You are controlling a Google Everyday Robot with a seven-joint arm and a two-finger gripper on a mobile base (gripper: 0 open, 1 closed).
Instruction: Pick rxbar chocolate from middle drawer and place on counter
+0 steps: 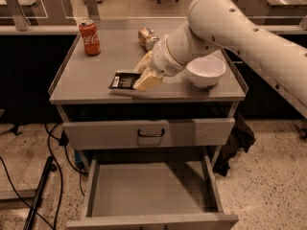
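- Your gripper (142, 75) sits low over the near middle of the counter (91, 78), at the end of the white arm (230, 25) that reaches in from the far right.
- Its two cream fingers (148, 82) are closed, with the rxbar chocolate clamped between them.
- You'll find the rxbar chocolate (123, 80) held just above the counter close to the near edge; its right end is between the fingers.
- Below, the middle drawer (90, 188) is pulled out toward you, and its grey floor shows bare.
- The drawer front (110, 134) above it, with the black handle (151, 133), is closed.
- A red can (89, 37) stands upright at the far left of the counter, well apart from the bar.
- A tan can (147, 37) lies on its side toward the far middle, just beyond the gripper's wrist.
- A white bowl (205, 71) rests on the right side of the counter, just beside the arm.
- Black cables (53, 176) trail over the speckled floor to the left of the cabinet.
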